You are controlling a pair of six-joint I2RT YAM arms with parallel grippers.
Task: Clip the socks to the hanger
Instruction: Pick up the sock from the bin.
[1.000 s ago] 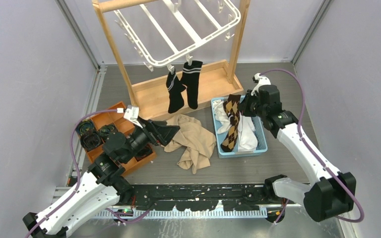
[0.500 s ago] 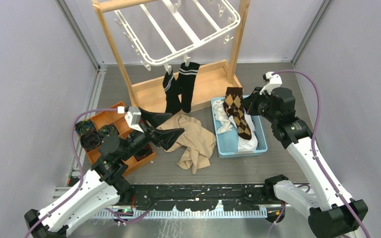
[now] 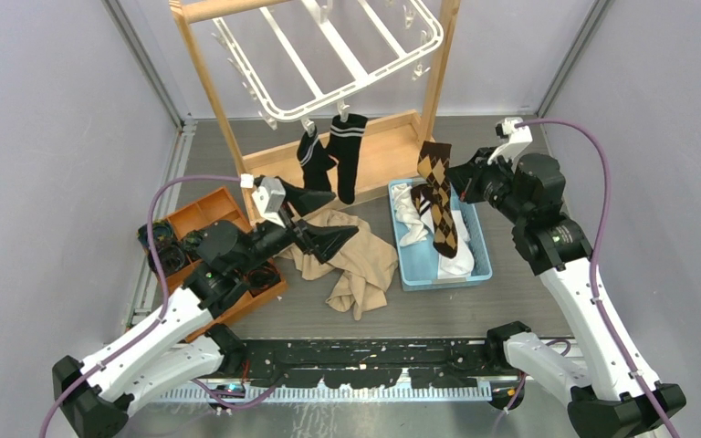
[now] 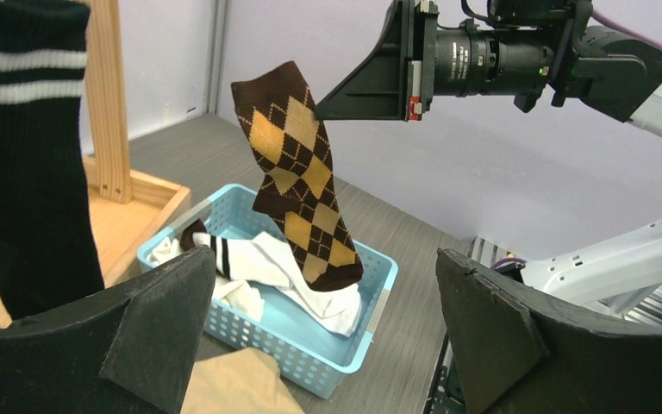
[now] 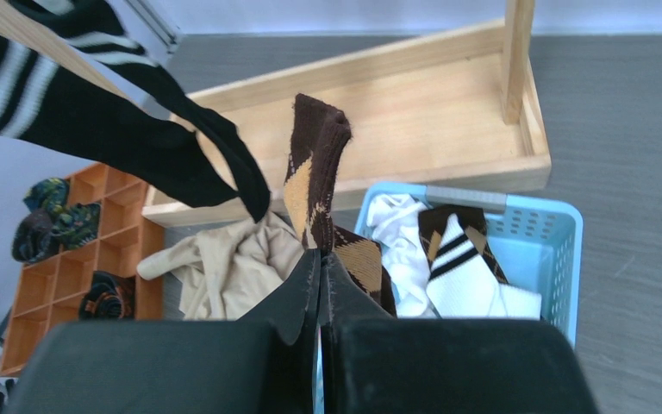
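Observation:
A brown argyle sock dangles over the blue basket, its toe near the white socks with black bands lying inside. My right gripper is shut on the sock's upper part; in the right wrist view the fingers pinch it below the cuff. The white hanger hangs in the wooden stand, and two black white-striped socks are clipped to its near rim. My left gripper stands open and holds nothing, pointing at the argyle sock from over the beige cloth.
A crumpled beige cloth lies between the arms. An orange compartment tray of dark rolled items sits at the left. The wooden stand's base tray lies behind the basket. Grey walls close in on both sides.
My right gripper has lifted the argyle sock up from the basket. The left arm has swung forward and right, its jaws spreading a little wider.

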